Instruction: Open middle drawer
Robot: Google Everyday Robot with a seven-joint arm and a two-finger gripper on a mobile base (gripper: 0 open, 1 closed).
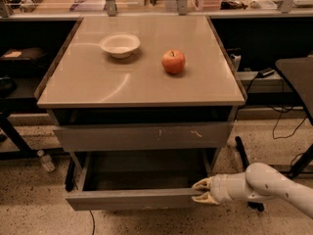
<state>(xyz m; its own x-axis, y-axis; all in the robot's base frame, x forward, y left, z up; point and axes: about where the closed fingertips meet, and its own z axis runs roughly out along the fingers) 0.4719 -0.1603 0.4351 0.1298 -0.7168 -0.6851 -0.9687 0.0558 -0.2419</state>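
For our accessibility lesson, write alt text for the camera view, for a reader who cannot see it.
A robot's white claw is at the right end of the front of the pulled-out middle drawer. On the tabletop above sit a white bowl and a red apple, apart from each other.
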